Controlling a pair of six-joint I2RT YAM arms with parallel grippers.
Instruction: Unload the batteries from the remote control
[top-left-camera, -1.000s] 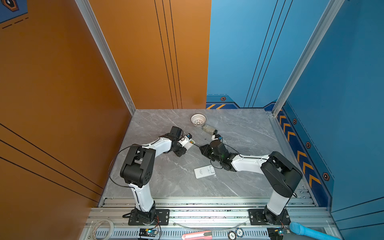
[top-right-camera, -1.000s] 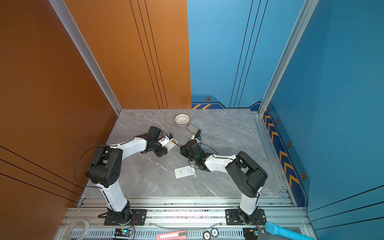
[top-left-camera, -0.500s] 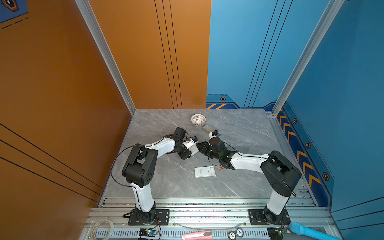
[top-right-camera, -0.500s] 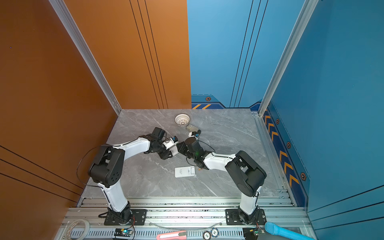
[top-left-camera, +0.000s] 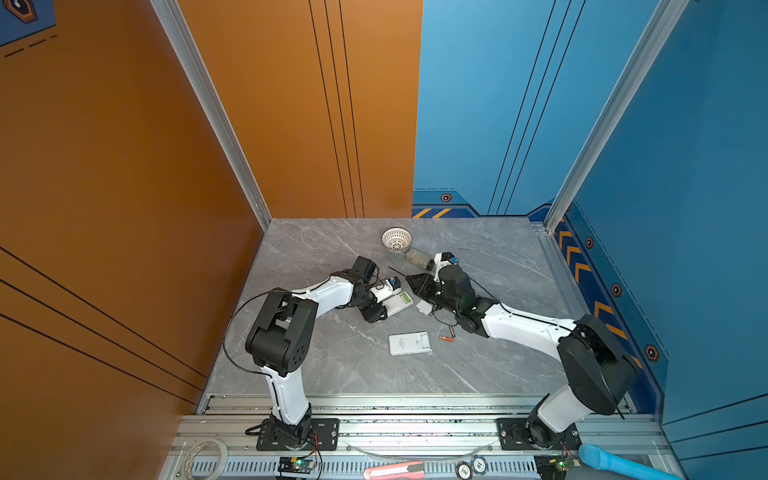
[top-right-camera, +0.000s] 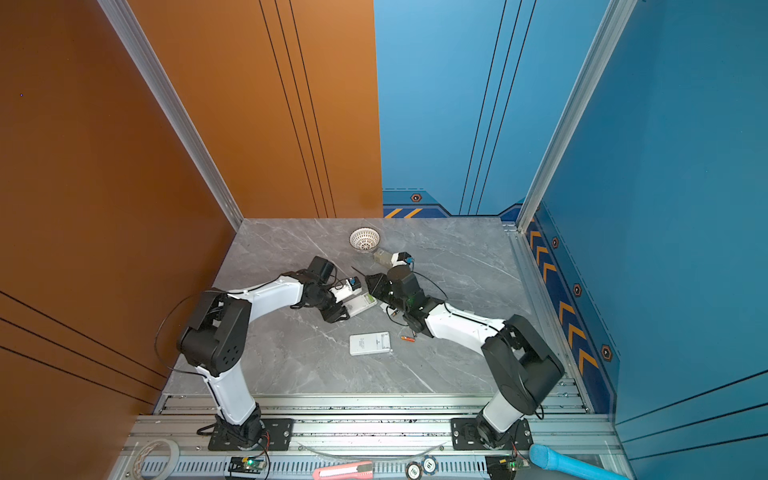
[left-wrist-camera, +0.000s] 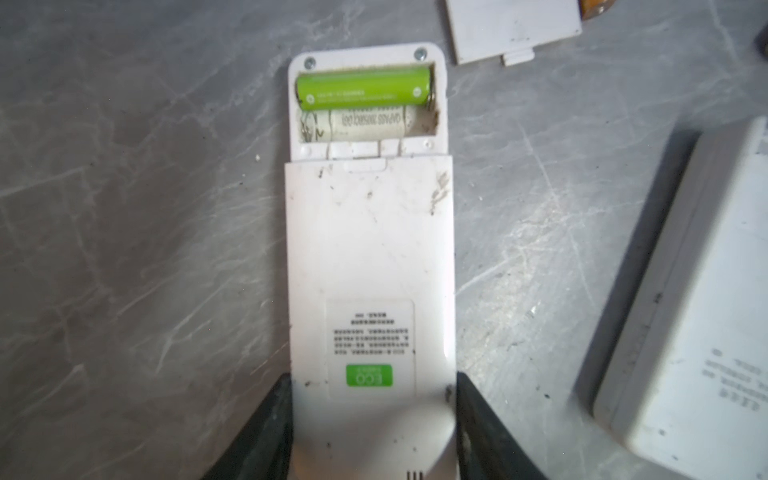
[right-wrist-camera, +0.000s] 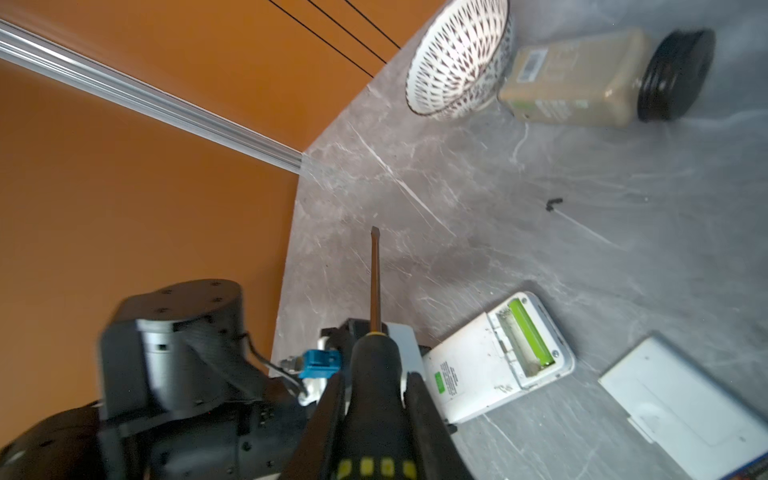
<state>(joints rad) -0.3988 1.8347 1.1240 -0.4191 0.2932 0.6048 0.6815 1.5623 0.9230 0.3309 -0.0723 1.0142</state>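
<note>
The opened remote control (left-wrist-camera: 370, 249), clamped by the left pincer (left-wrist-camera: 372, 386), has one green battery (left-wrist-camera: 363, 88) left beside an empty slot (left-wrist-camera: 365, 122); the right pincer (right-wrist-camera: 374, 390) grips a screwdriver (right-wrist-camera: 375, 282).

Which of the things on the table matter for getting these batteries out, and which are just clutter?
In the job: remote control in the left gripper, green battery in its open bay, detached cover, screwdriver in the right gripper, orange batteries already out.
Lying about: patterned bowl, black-capped jar, second white remote.
</note>
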